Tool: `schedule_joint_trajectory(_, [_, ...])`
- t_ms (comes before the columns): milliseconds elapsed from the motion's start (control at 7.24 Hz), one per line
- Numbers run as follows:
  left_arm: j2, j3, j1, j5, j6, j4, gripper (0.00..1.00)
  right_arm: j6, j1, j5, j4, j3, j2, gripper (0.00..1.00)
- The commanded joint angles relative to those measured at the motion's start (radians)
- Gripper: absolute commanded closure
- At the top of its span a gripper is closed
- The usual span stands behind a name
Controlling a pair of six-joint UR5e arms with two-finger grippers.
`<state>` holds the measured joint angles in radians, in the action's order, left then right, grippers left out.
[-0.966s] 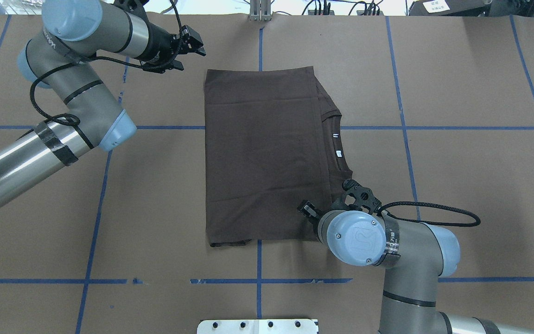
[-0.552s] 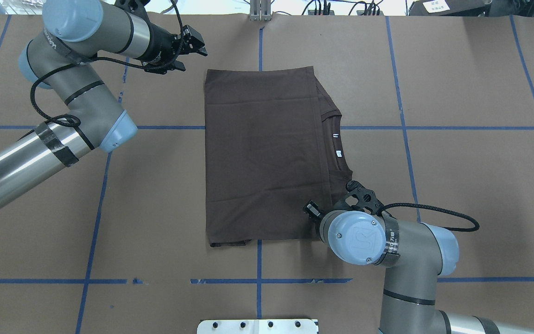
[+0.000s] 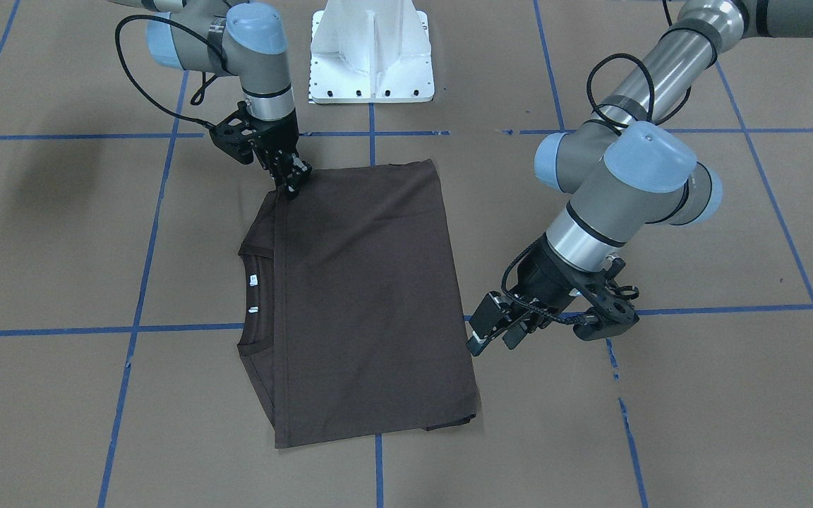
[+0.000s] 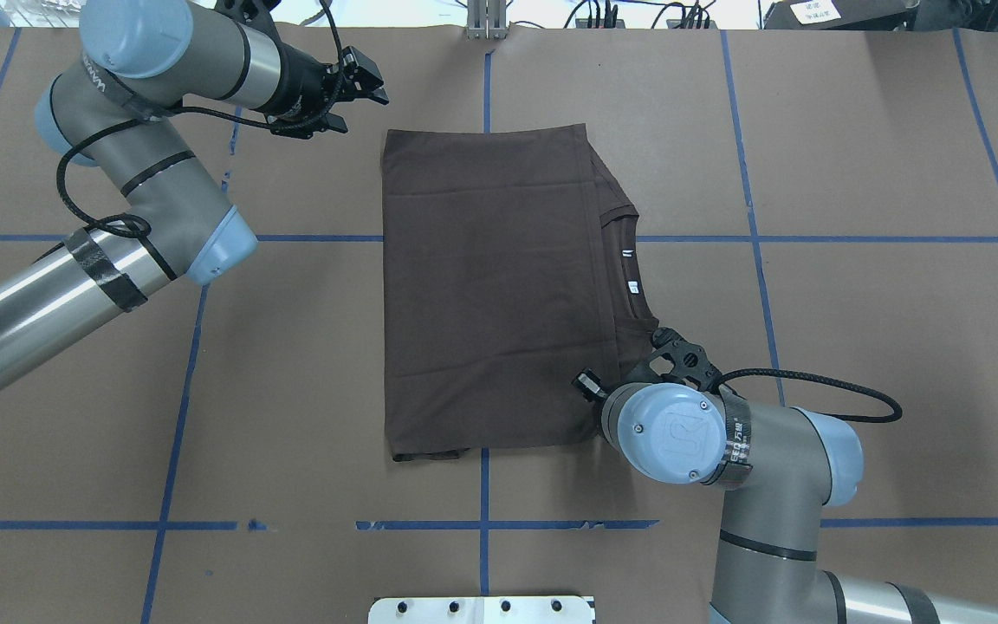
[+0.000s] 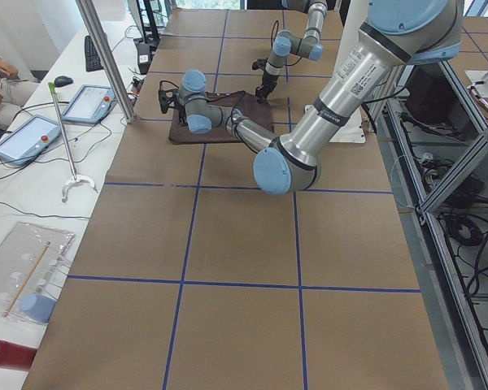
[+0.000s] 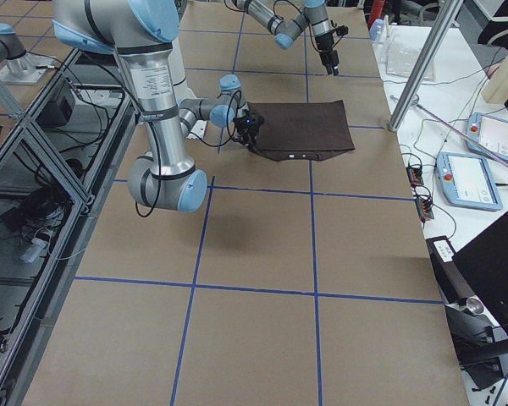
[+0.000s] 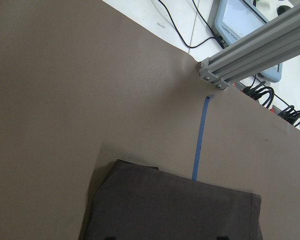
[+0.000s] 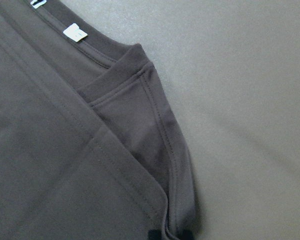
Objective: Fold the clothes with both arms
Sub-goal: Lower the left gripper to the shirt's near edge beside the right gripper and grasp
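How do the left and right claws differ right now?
The left claw is wide open, off the shirt beside its hem; the right claw is closing on the shirt's shoulder corner. The left one slants sideways; the right points steeply down. Both are black two-finger claws.

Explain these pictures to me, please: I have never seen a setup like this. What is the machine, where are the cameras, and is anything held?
The machine is a robot with two arms, left arm and right arm, at a brown table. One camera looks down from behind it, one faces it, two look along the table from its ends, and one sits on each wrist. A dark shirt lies folded flat. The right gripper is down on the shirt's corner nearest the robot and is closing to pinch it. The left gripper hovers open beside the far corner, holding nothing.
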<state>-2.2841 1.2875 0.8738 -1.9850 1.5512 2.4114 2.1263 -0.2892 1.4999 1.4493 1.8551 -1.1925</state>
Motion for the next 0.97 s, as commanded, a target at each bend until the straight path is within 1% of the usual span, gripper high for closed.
schedule_joint_trajectory(0, [0.0,0.004,-0.004,0.0,0.012,0.0,0.26,-0.002,-0.004,0.0,0.005,0.009,0.002,1.0])
schedule_joint_trajectory(276, [0.0,0.009,-0.007,0.0,0.02,0.0,0.26,0.0,-0.002,0.002,0.006,0.016,-0.001,1.0])
schedule_joint_trajectory(414, [0.012,0.063,-0.028,0.003,0.067,-0.009,0.26,-0.002,-0.004,0.003,0.009,0.033,-0.004,1.0])
schedule_joint_trajectory(552, [0.091,0.19,-0.092,0.015,0.176,-0.015,0.26,-0.002,-0.002,0.008,0.052,0.074,-0.005,1.0])
schedule_joint_trajectory(690, [0.215,0.351,-0.173,0.078,0.25,-0.038,0.26,-0.002,0.008,0.008,0.101,0.114,-0.005,1.0])
schedule_joint_trajectory(828, [0.303,0.494,-0.316,0.229,0.301,-0.131,0.25,-0.002,0.011,0.007,0.109,0.118,-0.005,1.0])
